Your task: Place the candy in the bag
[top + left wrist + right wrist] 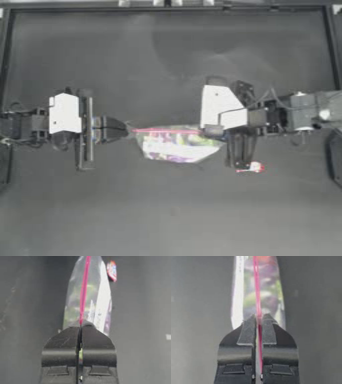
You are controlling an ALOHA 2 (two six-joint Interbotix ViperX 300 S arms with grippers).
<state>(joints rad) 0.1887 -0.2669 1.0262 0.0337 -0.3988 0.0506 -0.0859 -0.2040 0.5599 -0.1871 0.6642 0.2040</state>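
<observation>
While both arms meet near the middle of the worktop (pixel 167 210), the top view shows the zip bag (pixel 177 145) stretched between them, the left tool (pixel 120 129) pinching one end of its pink-red strip (pixel 163 131) and the right tool (pixel 215 131) slightly open around it near the other. The candy (pixel 252 167) lies loose on the worktop just beside the bag, on the side toward the right edge.

From the left wrist, that tool's jaws are clamped on the strip, thin film hanging limp beyond, the candy farther off.

From the right wrist, its jaws stand slightly apart around the strip. I'd judge the bag light, floppy and slippery, best held by its stiffer strip; the candy looks tiny, light and crinkly, best pinched across its wrapped middle.
</observation>
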